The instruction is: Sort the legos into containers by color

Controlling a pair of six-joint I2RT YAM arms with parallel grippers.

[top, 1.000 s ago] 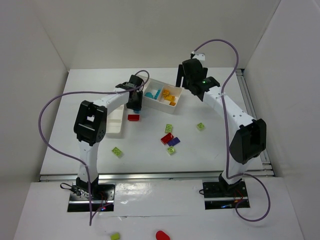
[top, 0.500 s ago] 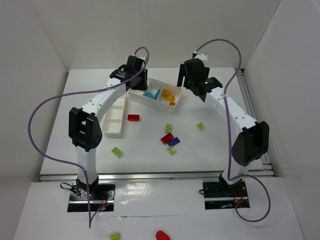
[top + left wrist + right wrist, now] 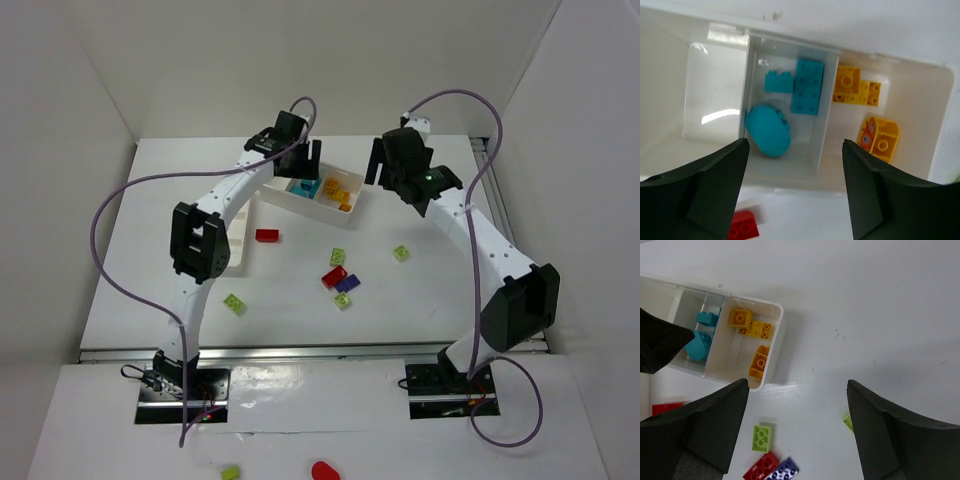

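Fingers of the left gripper (image 3: 795, 145) spread empty over the middle compartment of the wider tray (image 3: 275, 193), where cyan legos (image 3: 807, 87) lie; orange-yellow legos (image 3: 857, 89) fill its right compartment. Right of that tray the right gripper (image 3: 797, 385) hangs spread, empty. Loose legos (image 3: 334, 277) lie on its near side.

White table (image 3: 430, 300), plain white walls (image 3: 300, 60) on three sides, aluminium rail (image 3: 300, 352) along near edge.

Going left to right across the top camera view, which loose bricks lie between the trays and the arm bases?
Leftmost lime green brick → lone red brick → central cluster of red, purple and lime bricks → rightmost lime green brick.
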